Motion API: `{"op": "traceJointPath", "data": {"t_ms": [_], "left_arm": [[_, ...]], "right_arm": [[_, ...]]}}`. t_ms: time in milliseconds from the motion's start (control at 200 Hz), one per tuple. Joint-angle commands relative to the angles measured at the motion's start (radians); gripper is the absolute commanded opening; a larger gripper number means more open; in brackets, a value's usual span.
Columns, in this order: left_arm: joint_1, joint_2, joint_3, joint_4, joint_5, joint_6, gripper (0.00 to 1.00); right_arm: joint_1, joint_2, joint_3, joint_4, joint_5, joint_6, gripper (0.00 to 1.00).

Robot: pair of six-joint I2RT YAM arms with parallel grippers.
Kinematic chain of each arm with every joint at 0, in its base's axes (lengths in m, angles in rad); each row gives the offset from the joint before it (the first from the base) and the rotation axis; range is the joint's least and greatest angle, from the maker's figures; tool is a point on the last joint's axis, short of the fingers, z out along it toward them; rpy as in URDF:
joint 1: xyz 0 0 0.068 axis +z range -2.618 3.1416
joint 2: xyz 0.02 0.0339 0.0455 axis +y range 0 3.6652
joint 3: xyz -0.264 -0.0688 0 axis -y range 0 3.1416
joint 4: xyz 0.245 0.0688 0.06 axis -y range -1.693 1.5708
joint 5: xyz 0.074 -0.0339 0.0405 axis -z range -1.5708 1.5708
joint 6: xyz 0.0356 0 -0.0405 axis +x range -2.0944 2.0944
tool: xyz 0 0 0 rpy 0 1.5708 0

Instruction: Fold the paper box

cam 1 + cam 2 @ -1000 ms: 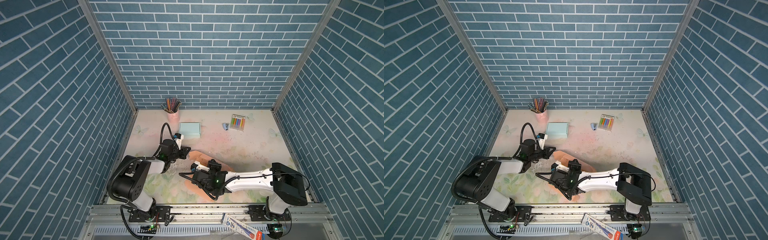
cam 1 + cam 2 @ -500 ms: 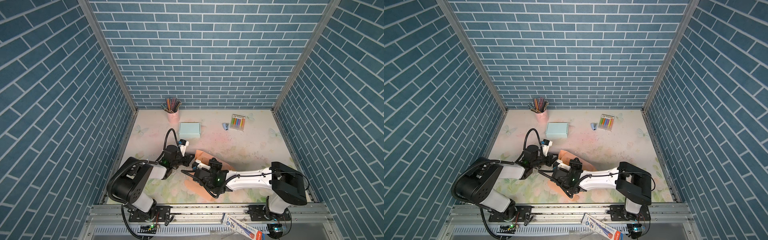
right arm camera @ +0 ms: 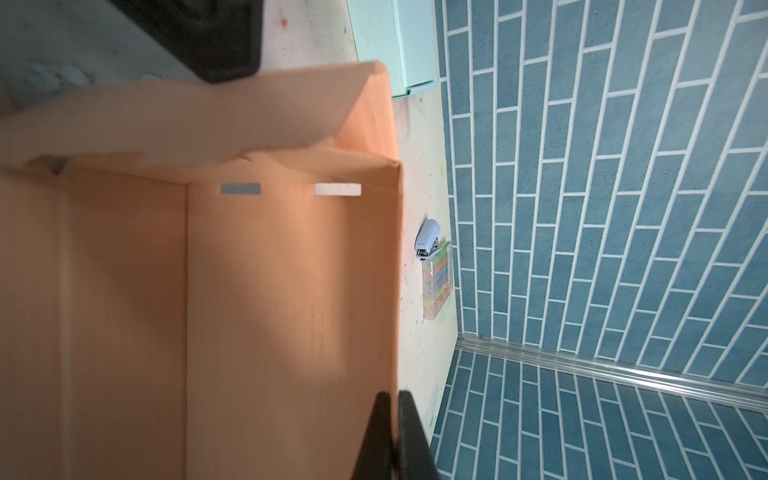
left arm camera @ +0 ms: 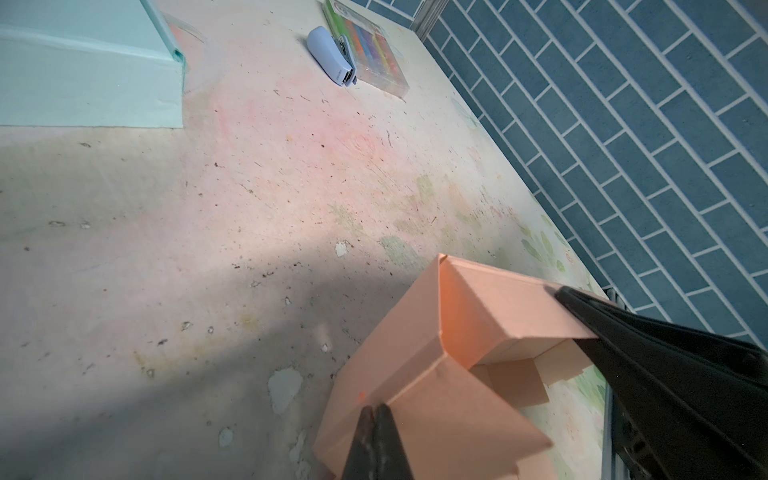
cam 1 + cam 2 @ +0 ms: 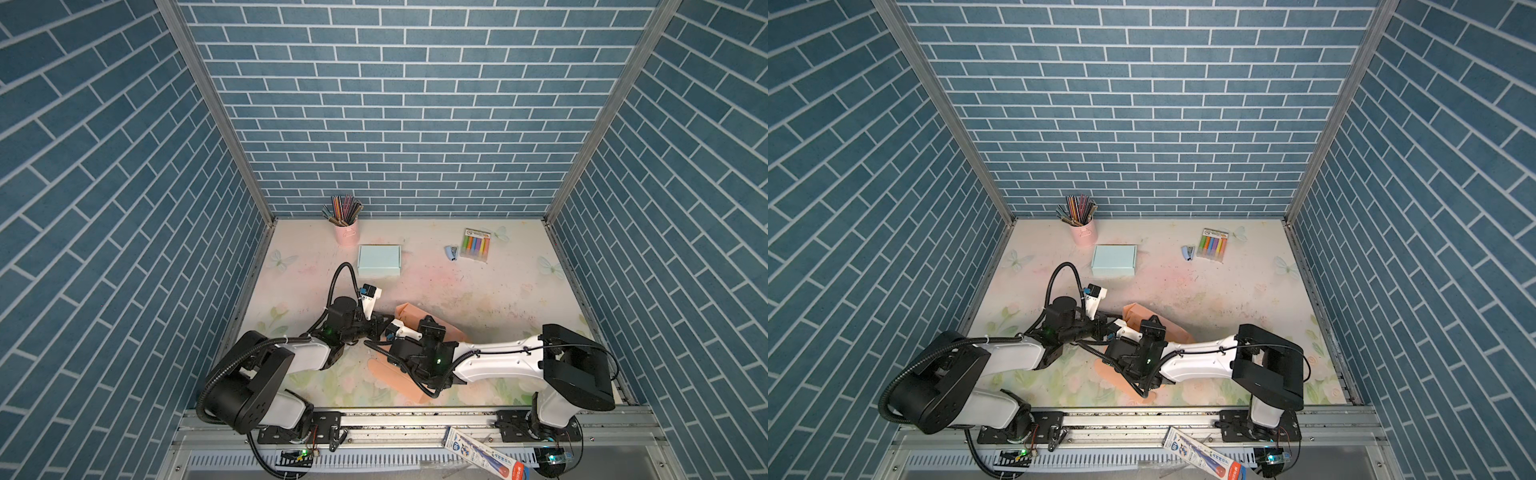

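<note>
Low and centre in both top views, on the pale table (image 5: 478, 291): the paper box (image 5: 409, 318), peach card, only part-raised, largely hidden under the right arm's wrist. Long walls laid from upper left to lower right of the frame, with one loose panel poking out toward the bottom edge. Held from two sides. At the box's upper-left corner, the left gripper (image 4: 375, 411), tips pressed tight together on the ridge of a folded wall, by the look of it nipping that ridge, though hard to confirm card between the pads. On a long side wall, the right gripper (image 3: 392, 405), likewise clamped, with the wall's free edge running straight into the seam between its fingers. From the right wrist view: floor panel lying open, two slots (image 3: 337, 189) cut at the foot of the far wall, a loose flap leaning in above them. Judging from that, next fold probably inward and down, across the long axis, toward the slots. Nearer to that flap: the left arm. Some risk of skewing or tearing thin card if pulled two ways at once. Well apart, higher in the frame: a pale blue box (image 5: 379, 260), already closed.
</note>
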Motion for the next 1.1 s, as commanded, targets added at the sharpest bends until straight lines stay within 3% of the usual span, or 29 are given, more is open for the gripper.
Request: {"op": "traceJointPath", "data": {"t_ms": [0, 75, 190, 495, 1095], "left_arm": [[-0.008, -0.005, -0.014, -0.006, -0.001, 0.015, 0.00], [-0.007, -0.002, -0.023, 0.006, 0.002, 0.024, 0.02], [-0.009, -0.007, -0.036, 0.024, 0.003, 0.049, 0.12], [-0.057, 0.007, -0.074, 0.110, -0.012, 0.062, 0.20], [-0.077, 0.018, -0.148, 0.162, -0.080, 0.050, 0.26]], "right_arm": [[0.022, -0.021, -0.027, 0.040, 0.003, -0.063, 0.00], [0.028, -0.030, -0.040, 0.065, 0.007, -0.081, 0.00], [0.033, -0.058, -0.067, 0.102, 0.000, -0.098, 0.00], [0.035, -0.056, -0.077, 0.112, -0.009, -0.108, 0.00], [0.081, -0.054, -0.149, 0.207, 0.007, -0.216, 0.00]]}}
